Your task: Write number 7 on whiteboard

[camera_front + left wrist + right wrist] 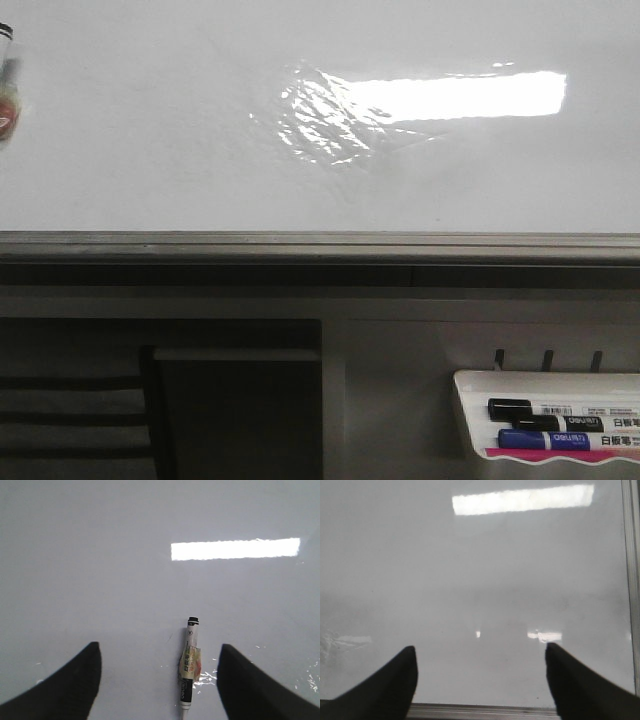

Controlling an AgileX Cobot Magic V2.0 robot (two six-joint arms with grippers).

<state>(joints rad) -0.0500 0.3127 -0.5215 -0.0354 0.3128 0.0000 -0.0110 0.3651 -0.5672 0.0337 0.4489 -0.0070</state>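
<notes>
At nine o'clock in the front view, a marker (pixel 8 85) on the whiteboard (pixel 150 130) is cut by the edge. At five o'clock, the tray (pixel 470 385) runs off-frame; its markers' (pixel 560 440) print is unreadably small.

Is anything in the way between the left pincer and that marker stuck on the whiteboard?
Nothing visible is. In the left wrist view the marker lies on the whiteboard, seen in the open gap of the left pincer, with only bare board around it. How far the pincer is from the board cannot be told.
</notes>
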